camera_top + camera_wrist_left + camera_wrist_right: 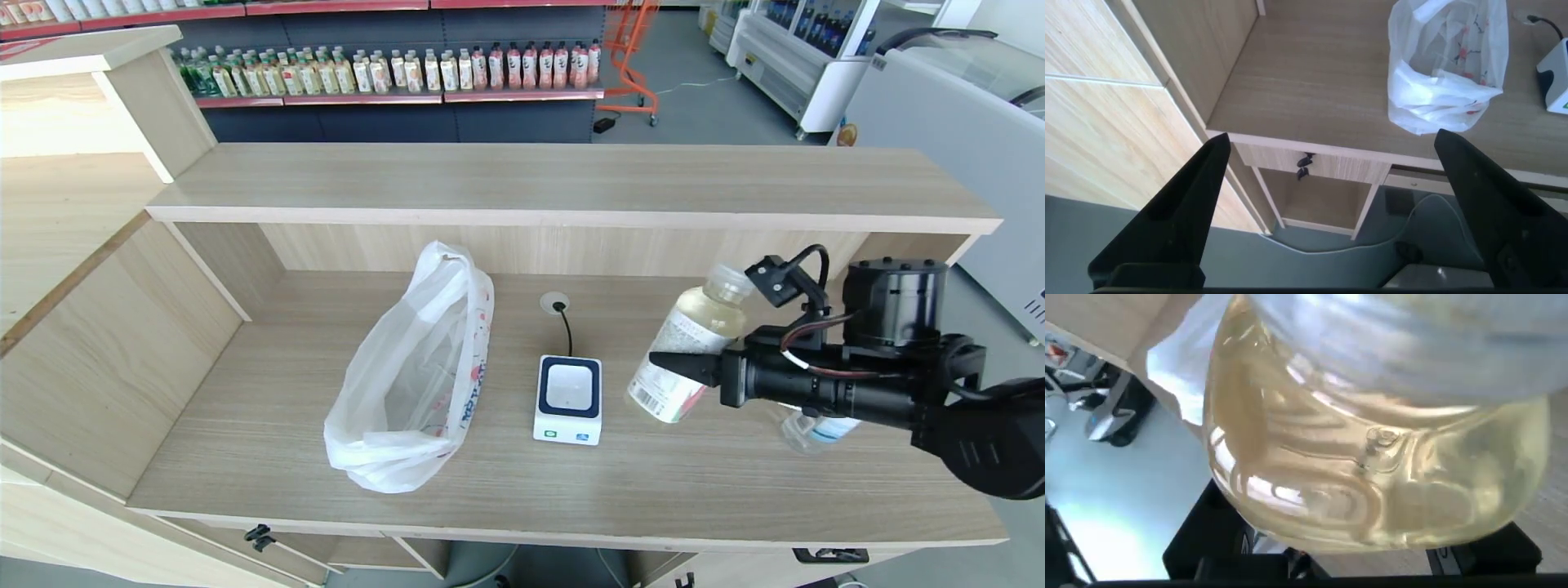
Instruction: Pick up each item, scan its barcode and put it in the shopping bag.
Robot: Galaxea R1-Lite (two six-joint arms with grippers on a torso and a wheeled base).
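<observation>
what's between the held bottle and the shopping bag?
The scanner, standing on the counter between the bottle and the shopping bag, apart from both. The head view shows it.

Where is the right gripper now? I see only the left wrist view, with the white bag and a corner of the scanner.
Observer: The right gripper is above the counter, to the right of the scanner, shut on a bottle.
Operator: How is this bottle oriented?
Observer: It is tilted, its cap farther from the robot, and a barcode shows on the label near the lower end.
Operator: Is another item waiting?
Observer: Yes, a second bottle, clear, lies on the counter beneath the right arm, partly hidden.
</observation>
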